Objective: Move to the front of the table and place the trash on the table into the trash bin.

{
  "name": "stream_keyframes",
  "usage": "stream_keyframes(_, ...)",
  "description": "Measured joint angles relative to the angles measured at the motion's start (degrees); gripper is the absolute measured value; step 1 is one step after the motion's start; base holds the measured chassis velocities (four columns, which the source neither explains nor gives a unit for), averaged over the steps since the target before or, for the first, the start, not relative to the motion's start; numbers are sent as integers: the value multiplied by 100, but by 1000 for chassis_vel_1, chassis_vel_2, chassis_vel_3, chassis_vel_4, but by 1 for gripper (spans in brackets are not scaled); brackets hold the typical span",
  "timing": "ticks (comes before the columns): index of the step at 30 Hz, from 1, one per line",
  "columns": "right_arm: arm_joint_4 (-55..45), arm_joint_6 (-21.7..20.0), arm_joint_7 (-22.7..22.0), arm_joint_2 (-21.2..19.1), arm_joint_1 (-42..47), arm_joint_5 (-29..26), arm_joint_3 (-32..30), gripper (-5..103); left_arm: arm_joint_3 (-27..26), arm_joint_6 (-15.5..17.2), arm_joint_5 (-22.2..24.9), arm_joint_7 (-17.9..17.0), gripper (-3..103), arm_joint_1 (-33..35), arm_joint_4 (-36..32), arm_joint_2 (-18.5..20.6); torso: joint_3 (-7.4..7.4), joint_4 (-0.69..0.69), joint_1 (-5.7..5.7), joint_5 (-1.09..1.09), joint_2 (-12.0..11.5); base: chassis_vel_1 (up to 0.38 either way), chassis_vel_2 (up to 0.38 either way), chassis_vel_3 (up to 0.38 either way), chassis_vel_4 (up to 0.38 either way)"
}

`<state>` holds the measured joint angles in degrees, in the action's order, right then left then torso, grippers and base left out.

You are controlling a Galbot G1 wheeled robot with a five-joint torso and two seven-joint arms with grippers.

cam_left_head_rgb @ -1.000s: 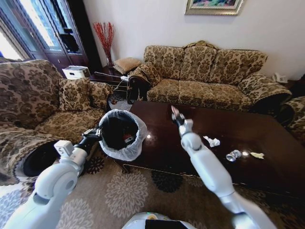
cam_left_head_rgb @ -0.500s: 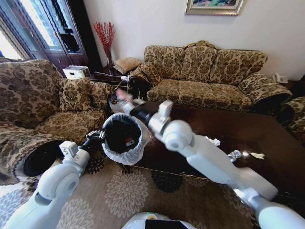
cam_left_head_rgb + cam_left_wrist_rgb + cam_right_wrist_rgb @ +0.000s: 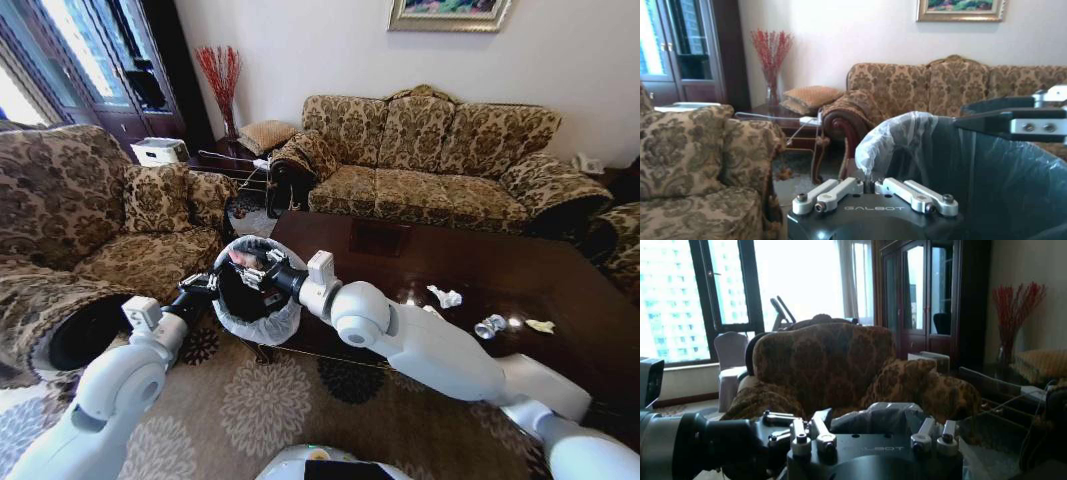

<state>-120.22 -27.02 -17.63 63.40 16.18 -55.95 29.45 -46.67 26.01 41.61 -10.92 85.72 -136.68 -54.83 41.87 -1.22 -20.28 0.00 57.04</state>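
Observation:
The trash bin [image 3: 287, 312], black with a white bag over its rim, stands off the left end of the dark table [image 3: 480, 255]. My left gripper [image 3: 205, 284] is shut on the bin's left rim, and its fingers close on the bag [image 3: 867, 181]. My right gripper [image 3: 246, 268] reaches across the bin's mouth, just above the opening; its finger links [image 3: 815, 432] stand spread apart. A red-labelled piece [image 3: 271, 296] lies inside the bin. On the table lie a crumpled paper wad [image 3: 445, 296], a silvery crushed piece [image 3: 490, 325] and a yellowish scrap [image 3: 540, 325].
A patterned sofa [image 3: 430, 150] stands behind the table and another [image 3: 70, 200] to the left of the bin. A side table with a red-twig vase [image 3: 222, 80] fills the far corner. Patterned carpet [image 3: 260, 400] lies in front of me.
My right arm swung from above the table leftward and up until its gripper hangs over the bin's mouth. The left gripper and the trash on the table stayed put.

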Motion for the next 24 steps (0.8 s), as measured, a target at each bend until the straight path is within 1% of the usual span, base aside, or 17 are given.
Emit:
stream_keyframes(1,1,15,2,-13,3,9,-14,71,0,12,-31,-8,2,3,0,2,0,0,0,0,0,0,0,0,0)
stream_keyframes(4,-18,254,25,-28,7,36,-206,87,-7,124,-128,40,2,17,-10,9,0,0,0,0,0,0,0,0,0)
stream_keyframes(5,-18,254,25,-28,7,36,-206,87,-7,124,-128,40,2,17,-10,9,0,0,0,0,0,0,0,0,0)
stream_keyframes(7,5,501,65,-22,-43,33,-509,97,-7,151,-175,62,2,21,-10,14,0,0,0,1,0,0,0,0,0)
stream_keyframes(9,48,594,65,-24,-82,31,-719,99,-6,152,-186,83,2,24,-10,15,0,-1,0,0,0,0,0,0,0)
stream_keyframes(10,110,648,60,-45,-117,27,-938,100,-1,153,-188,97,2,25,-9,15,0,-2,0,0,0,0,0,0,0)
stream_keyframes(12,357,664,45,-228,-125,46,-1511,100,3,153,-187,112,2,27,-7,21,0,-3,0,0,0,0,0,0,0)
stream_keyframes(13,357,664,45,-228,-125,46,-1511,100,3,153,-187,112,2,27,-7,21,0,-3,0,0,0,0,0,0,0)
stream_keyframes(14,485,636,55,-361,-64,81,-1782,100,-3,152,-187,111,2,29,-7,25,0,-4,0,0,0,0,0,0,0)
stream_keyframes(16,752,515,124,-783,297,194,-2405,100,-34,153,-186,109,2,37,-11,41,0,-1,-1,1,0,-17,-10,-28,-17)
stream_keyframes(17,752,515,124,-783,297,194,-2405,100,-34,153,-186,109,2,37,-11,41,0,-1,-1,1,0,-33,-20,-57,-34)
stream_keyframes(18,795,481,150,-900,428,220,-2560,100,-40,152,-184,109,2,38,-15,41,1,-1,-1,2,0,-60,-35,-57,-34)
stream_keyframes(19,858,377,218,-1172,831,296,-2963,100,-45,148,-180,110,2,37,-21,39,1,1,-1,2,0,-60,-46,-50,-51)
stream_keyframes(21,878,274,347,-1514,1633,502,-3600,100,-34,142,-181,114,2,21,-23,17,1,3,-1,4,0,-65,-56,-61,-80)
stream_keyframes(22,878,274,347,-1514,1633,502,-3600,100,-34,142,-181,114,2,21,-23,17,1,3,-1,4,0,-63,-65,-72,-80)
stream_keyframes(23,884,264,431,-1634,2043,655,-3918,100,-17,141,-188,116,2,13,-23,10,0,2,-1,5,0,-63,-65,-73,-76)
stream_keyframes(24,890,281,537,-1742,2602,874,-4279,100,-2,139,-201,131,2,5,-24,-2,0,3,-1,-1,0,-68,-70,-73,-71)
